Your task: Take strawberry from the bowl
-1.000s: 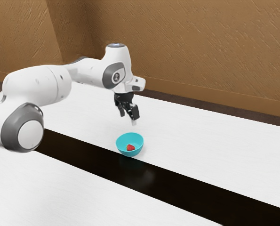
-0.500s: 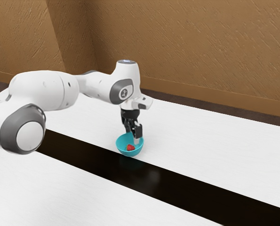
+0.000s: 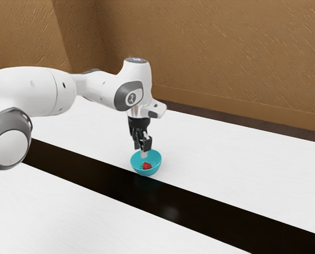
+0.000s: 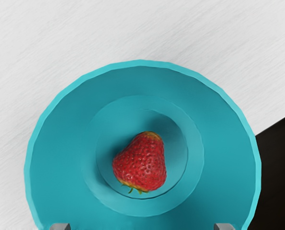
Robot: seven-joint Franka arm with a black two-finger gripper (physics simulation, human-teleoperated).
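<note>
The black gripper [image 3: 142, 151] points down over the back part of the turquoise bowl [image 3: 153, 167] in the exterior view, its tips around rim height. Inside that bowl lies the red strawberry [image 3: 146, 166], below the fingers and apart from them. In the wrist view the strawberry [image 4: 141, 164] rests on the floor of the bowl [image 4: 228, 158]. Two fingertips of the gripper [image 4: 142, 226] appear at that view's lower edge, wide apart and open, with no strawberry between them.
The bowl stands on the white table [image 3: 226, 159], right beside a long glossy black strip [image 3: 194, 203]. Behind the table's far edge rises a textured brown wall [image 3: 226, 58].
My gripper has come down from above the table to the bowl. Over the last half second it has shifted toward the exterior view's left and slightly up. Bowl and strawberry have stayed put.
</note>
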